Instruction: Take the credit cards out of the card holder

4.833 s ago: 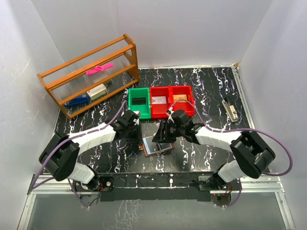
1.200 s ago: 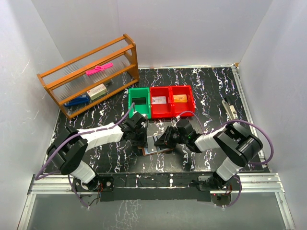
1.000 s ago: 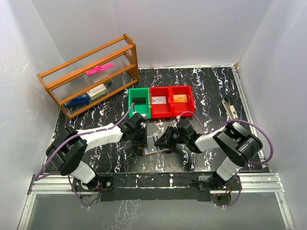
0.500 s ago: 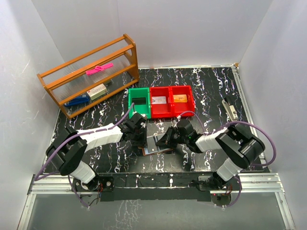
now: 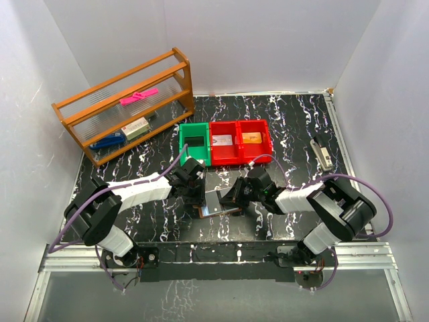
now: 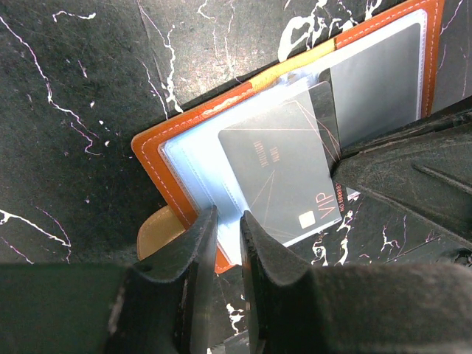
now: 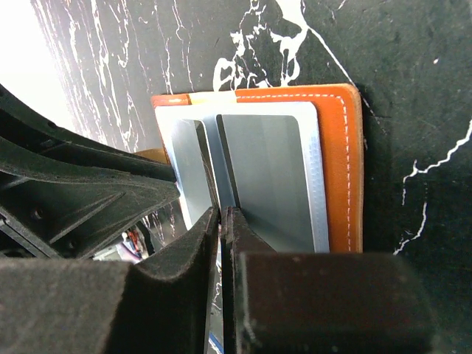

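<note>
The card holder (image 5: 203, 213) lies open on the black marbled table between my two grippers, brown-orange rim (image 6: 151, 158) and pale blue inside. My left gripper (image 5: 196, 196) is down on its left edge, fingers nearly together (image 6: 228, 217) over the blue sleeve and rim. My right gripper (image 5: 232, 198) is shut (image 7: 221, 214) on a silver-grey credit card (image 6: 284, 173) marked VIP. That card sticks partly out of the sleeve and lies nearly flat. Another grey card (image 7: 269, 177) lies in the right-hand sleeve beside the rim (image 7: 341, 162).
A green bin (image 5: 194, 141) and two red bins (image 5: 240, 139) stand just behind the wallet; the red ones hold a pale card (image 5: 224, 140) and an orange card (image 5: 251, 137). A wooden rack (image 5: 127, 107) is at the back left. A small grey object (image 5: 323, 154) lies at the right.
Since 4.8 s ago the right gripper has come down low onto the wallet. In the last second the right arm's elbow swung right; the grey card shows a little more.
</note>
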`<move>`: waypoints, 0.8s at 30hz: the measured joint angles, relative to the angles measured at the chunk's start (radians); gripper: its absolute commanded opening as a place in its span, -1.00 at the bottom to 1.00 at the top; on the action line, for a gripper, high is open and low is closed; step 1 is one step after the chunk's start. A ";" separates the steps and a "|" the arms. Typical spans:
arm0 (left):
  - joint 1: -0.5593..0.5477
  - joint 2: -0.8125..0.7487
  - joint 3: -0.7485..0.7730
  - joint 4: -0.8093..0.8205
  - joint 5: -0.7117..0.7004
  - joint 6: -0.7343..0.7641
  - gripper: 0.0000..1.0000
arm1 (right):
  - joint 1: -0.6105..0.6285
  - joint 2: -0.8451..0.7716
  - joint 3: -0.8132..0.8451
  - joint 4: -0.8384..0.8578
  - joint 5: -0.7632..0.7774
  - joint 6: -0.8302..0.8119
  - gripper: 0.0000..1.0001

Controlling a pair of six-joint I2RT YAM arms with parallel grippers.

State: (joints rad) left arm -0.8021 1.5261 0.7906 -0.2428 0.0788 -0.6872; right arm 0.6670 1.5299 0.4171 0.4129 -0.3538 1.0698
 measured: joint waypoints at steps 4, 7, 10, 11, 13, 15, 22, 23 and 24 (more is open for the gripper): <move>0.000 -0.002 0.000 0.000 0.000 0.000 -0.60 | 0.000 -0.009 0.001 -0.015 0.008 -0.014 -0.88; 0.000 -0.004 0.000 -0.001 0.000 0.000 -0.60 | 0.000 -0.036 0.008 -0.048 0.016 -0.057 -0.87; 0.000 -0.004 0.000 -0.002 0.000 0.003 -0.60 | 0.000 -0.044 0.037 -0.082 -0.002 -0.116 -0.89; 0.000 -0.004 0.000 -0.002 0.000 0.003 -0.60 | 0.000 -0.041 0.056 -0.099 -0.013 -0.138 -0.89; 0.000 -0.004 0.000 -0.002 0.000 0.003 -0.60 | 0.000 -0.030 0.094 -0.116 -0.031 -0.173 -0.89; 0.000 -0.004 0.000 -0.002 0.000 0.003 -0.60 | 0.000 -0.022 0.116 -0.119 -0.038 -0.190 -0.86; 0.000 -0.025 0.000 -0.029 -0.011 0.004 -0.34 | 0.000 0.001 0.113 -0.139 -0.038 -0.177 -0.59; 0.000 -0.030 0.000 -0.032 -0.011 0.005 -0.25 | 0.000 0.005 0.110 -0.139 -0.038 -0.172 -0.57; 0.000 -0.036 0.000 -0.035 -0.012 0.007 -0.20 | 0.000 0.011 0.109 -0.141 -0.038 -0.170 -0.56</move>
State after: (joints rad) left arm -0.8021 1.4899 0.7906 -0.2779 0.0666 -0.6804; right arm 0.6666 1.5414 0.5266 0.2718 -0.3920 0.8997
